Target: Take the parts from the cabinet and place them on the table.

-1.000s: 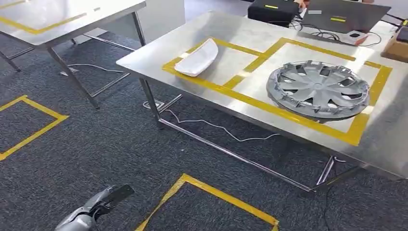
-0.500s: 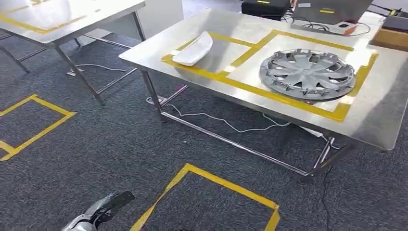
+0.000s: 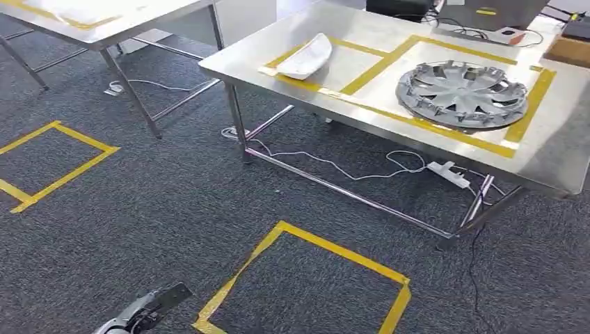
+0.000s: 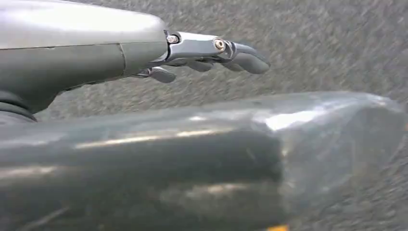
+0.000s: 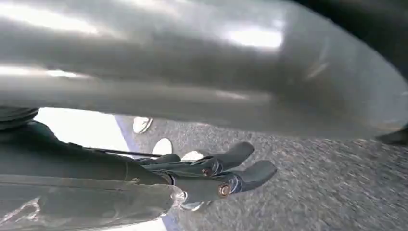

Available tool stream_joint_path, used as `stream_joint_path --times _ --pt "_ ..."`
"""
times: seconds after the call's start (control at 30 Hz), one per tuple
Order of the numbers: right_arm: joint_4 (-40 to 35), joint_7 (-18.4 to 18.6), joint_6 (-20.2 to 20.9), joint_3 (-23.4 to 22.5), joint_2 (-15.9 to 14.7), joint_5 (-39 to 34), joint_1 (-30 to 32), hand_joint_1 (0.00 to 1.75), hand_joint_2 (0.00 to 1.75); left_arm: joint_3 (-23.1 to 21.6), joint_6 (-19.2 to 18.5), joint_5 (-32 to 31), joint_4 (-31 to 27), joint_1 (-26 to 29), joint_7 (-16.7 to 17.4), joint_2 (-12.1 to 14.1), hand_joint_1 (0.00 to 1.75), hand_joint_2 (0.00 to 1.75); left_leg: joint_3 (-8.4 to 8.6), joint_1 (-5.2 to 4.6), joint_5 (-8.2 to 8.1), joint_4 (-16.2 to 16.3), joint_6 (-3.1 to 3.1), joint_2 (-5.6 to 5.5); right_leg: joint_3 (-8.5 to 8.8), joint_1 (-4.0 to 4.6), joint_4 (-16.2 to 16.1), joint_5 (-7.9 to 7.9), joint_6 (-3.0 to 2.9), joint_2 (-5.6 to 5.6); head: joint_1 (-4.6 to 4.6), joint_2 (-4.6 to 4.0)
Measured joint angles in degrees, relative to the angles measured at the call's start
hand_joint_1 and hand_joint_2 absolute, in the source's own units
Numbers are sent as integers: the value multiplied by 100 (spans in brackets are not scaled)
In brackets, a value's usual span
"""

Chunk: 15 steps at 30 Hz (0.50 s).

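Likely light, stiff grey plastic hubcap (image 3: 461, 92) right of white curved panel (image 3: 305, 57); rim grip. Hands (image 4: 211, 50) (image 5: 221, 173) empty, fingers extended.

A second steel table (image 3: 104, 17) stands at eleven o'clock on the dark grey carpet (image 3: 174, 209). Yellow tape squares mark the floor, one (image 3: 306, 278) at six o'clock, another (image 3: 56, 163) at nine. A white cable (image 3: 334, 167) trails to a power strip (image 3: 449, 174) at three o'clock. At one o'clock, far back, sit a grey laptop (image 3: 497, 12) and a brown box (image 3: 570, 49)
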Motion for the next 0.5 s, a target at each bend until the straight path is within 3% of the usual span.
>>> stream_joint_path --times 0.03,0.07,0.13,0.17,0.23,0.27,0.3,0.33,0.4,0.43,0.47,0.5 --pt "0 0 -2 2 0 0 0 0 0 0 0 0 15 7 0 -7 0 0 -94 -7 75 2 -6 0 311 20 -310 257 -42 0 4 0" --pt "0 0 0 2 0 0 -6 0 0 0 2 0 22 6 0 -11 0 0 -166 -12 145 2 -16 -6 670 46 -743 337 -90 -1 4 0" --pt "11 35 -2 2 0 -4 -40 0 0 0 26 0 37 7 31 -39 0 0 -237 -25 268 10 -66 -10 1445 99 -1866 -22 -188 -11 0 0" --pt "15 35 -2 2 0 -4 -52 0 0 2 35 2 53 12 39 -39 0 0 -244 -6 349 -1 -95 0 1396 110 -1942 -60 -137 -11 -11 2" --pt "22 -50 -2 2 4 -9 -37 0 0 9 37 2 85 21 59 -42 0 0 -245 30 471 -53 -180 10 1313 150 -1919 22 -206 -1 28 0" --pt "24 -52 -2 2 17 -11 -35 0 0 11 37 4 114 36 59 -46 0 0 -277 29 480 -48 -217 -1 1265 89 -1976 142 -267 -16 40 0" --pt "31 -48 -2 2 17 -11 -36 0 0 13 37 7 123 56 59 -52 0 0 -331 35 210 46 -247 -12 1181 91 -1972 209 -301 -24 50 0" --pt "35 -48 -9 2 17 -11 -32 0 0 18 37 11 127 71 59 -50 0 0 -403 41 -193 307 -267 -17 1096 91 -1968 290 -340 -22 -5 0" --pt "46 -48 -2 2 24 -9 -10 0 0 26 39 17 136 63 59 -42 0 0 -578 55 -868 1160 -326 -16 910 92 -1957 446 -352 -30 -7 0" --pt "46 -48 -2 2 26 -9 -11 0 0 26 40 17 138 63 59 -44 0 0 -634 61 -976 1574 -356 -16 837 91 -1942 533 -344 -34 -9 0" --pt "46 -48 -2 2 26 -11 -12 0 0 26 42 18 144 65 59 -44 0 0 -596 74 -845 1753 -381 -15 712 84 -1919 616 -324 -36 -11 0" --pt "48 -48 -2 2 26 -9 -10 0 0 26 42 15 151 65 59 -44 0 0 -468 89 -599 1725 -400 -15 594 73 -1898 670 -298 -36 -11 0"
